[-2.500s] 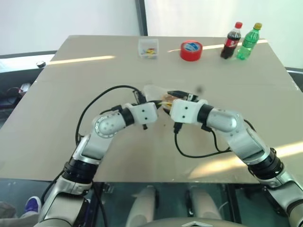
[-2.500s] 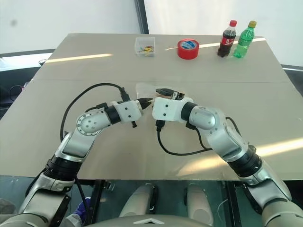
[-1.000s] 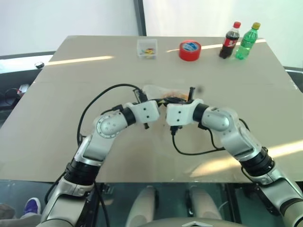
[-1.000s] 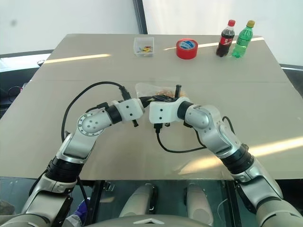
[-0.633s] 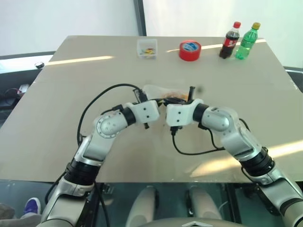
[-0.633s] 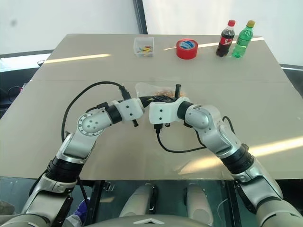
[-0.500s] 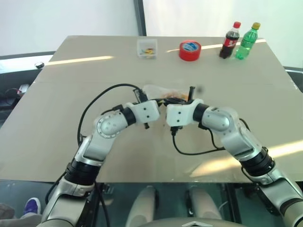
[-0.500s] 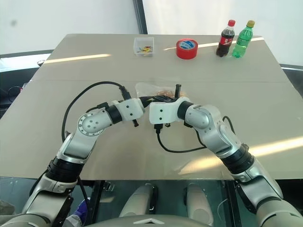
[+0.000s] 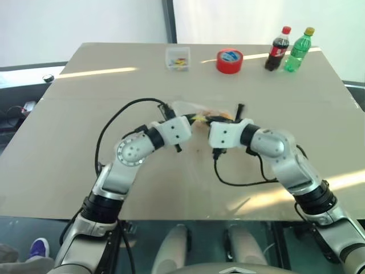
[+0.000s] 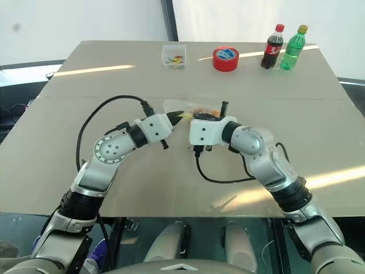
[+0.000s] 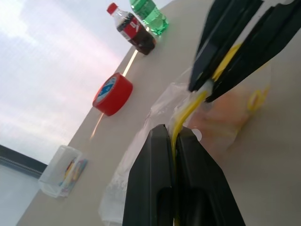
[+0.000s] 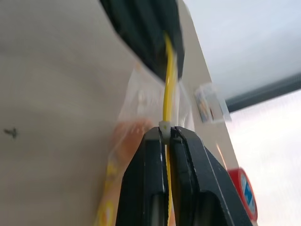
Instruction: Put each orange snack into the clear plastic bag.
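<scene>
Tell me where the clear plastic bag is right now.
In the head views, the clear plastic bag is at mid-table, stretched between the left hand and right hand, both shut on its yellow seal strip; the red tape roll lies beyond it.

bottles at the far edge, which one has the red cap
The dark cola bottle, the left of the pair; the green bottle beside it has a yellow cap.

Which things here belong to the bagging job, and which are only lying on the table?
Job: bag, held by its yellow strip in left gripper and right gripper; orange snack inside.
Lying about: tape, cola, green bottle, clear box.
</scene>
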